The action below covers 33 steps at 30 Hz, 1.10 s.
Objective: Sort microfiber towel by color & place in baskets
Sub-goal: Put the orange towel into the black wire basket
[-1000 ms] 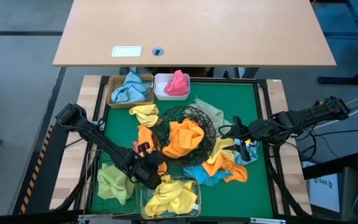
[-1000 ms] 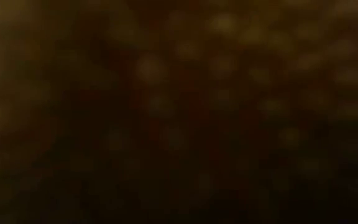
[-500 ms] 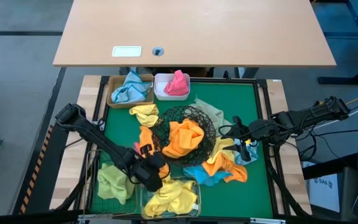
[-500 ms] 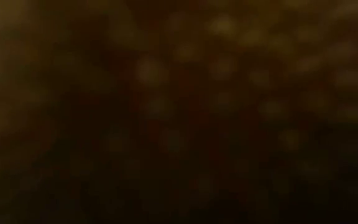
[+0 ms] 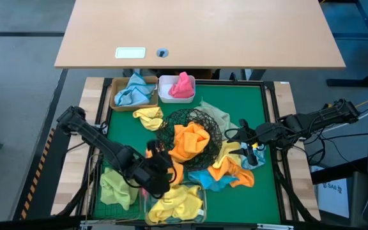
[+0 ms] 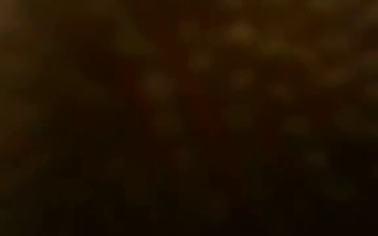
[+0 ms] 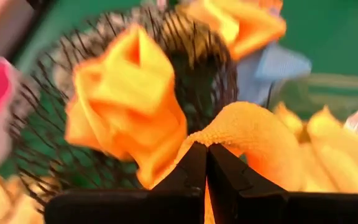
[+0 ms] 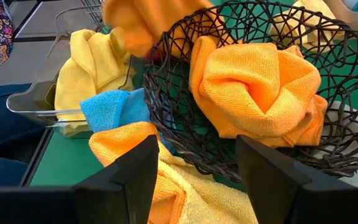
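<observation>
Taking the round black wire bowl (image 5: 189,136) as your landmark: on its near-left side your left gripper (image 5: 160,167) has its fingers (image 7: 191,171) pinched together on an orange towel (image 7: 241,127), held up just off the bowl's rim. Nearer than that, the clear plastic box (image 5: 200,206) sits at the mat's near edge, stuffed with yellow towels (image 5: 174,201), and left of it the green wire-mesh basket (image 5: 104,207) holds a pale yellow-green towel (image 5: 115,186). Inside the bowl there's a bunched orange towel (image 5: 190,142). Just to the bowl's near right you've got a loose heap of orange, yellow and blue towels (image 5: 225,171) on the green mat (image 5: 260,115). Your right gripper (image 5: 240,135) hangs beside the bowl's right rim, fingers (image 8: 123,177) spread wide with nothing between them. Past the bowl on the far left, a yellow towel (image 5: 147,115) lies on the mat, then the tan square tray (image 5: 115,89) with a light blue towel (image 5: 133,91), and right beside it the white plastic tub (image 5: 165,89) with a pink towel (image 5: 183,86).
</observation>
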Motion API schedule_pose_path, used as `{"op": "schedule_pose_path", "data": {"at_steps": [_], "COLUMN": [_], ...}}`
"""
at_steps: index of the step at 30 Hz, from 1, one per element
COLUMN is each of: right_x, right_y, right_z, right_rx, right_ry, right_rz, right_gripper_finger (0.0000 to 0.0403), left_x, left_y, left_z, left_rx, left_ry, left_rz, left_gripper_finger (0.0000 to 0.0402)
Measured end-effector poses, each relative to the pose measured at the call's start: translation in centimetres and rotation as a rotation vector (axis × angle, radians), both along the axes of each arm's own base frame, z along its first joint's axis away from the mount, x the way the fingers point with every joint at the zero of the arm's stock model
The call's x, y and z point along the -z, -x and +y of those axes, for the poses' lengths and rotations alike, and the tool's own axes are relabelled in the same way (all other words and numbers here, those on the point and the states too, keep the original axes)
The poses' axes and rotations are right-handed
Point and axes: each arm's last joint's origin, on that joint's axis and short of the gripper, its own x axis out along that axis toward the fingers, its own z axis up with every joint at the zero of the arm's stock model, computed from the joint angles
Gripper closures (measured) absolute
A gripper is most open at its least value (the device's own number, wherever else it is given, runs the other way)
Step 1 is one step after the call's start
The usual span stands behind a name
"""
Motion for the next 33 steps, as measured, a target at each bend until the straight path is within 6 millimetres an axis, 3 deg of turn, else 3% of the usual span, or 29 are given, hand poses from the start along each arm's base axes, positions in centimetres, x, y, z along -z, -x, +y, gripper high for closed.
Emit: {"op": "schedule_pose_path", "data": {"at_steps": [10, 20, 27, 33], "right_x": [0.0, 0.0, 0.0, 0.0], "right_y": [0.0, 0.0, 0.0, 0.0], "right_z": [0.0, 0.0, 0.0, 0.0], "right_rx": [-0.001, 0.000, 0.000, 0.000], "right_ry": [0.000, 0.000, 0.000, 0.000], "right_rz": [0.000, 0.000, 0.000, 0.000], "right_gripper_finger": [0.0189, 0.0189, 0.0189, 0.0189], "left_x": [-7.4, -12.8, -14.0, -12.4], "left_y": [-0.7, -2.4, -4.0, -5.0], "left_z": [1.5, 6.1, 9.6, 11.4], "left_rx": [0.021, 0.010, 0.044, 0.069], "left_ry": [-0.145, -0.264, -0.251, -0.164], "left_rz": [-0.191, -0.329, -0.402, -0.348], "left_gripper_finger": [0.0401, 0.0401, 0.0401, 0.0401]}}
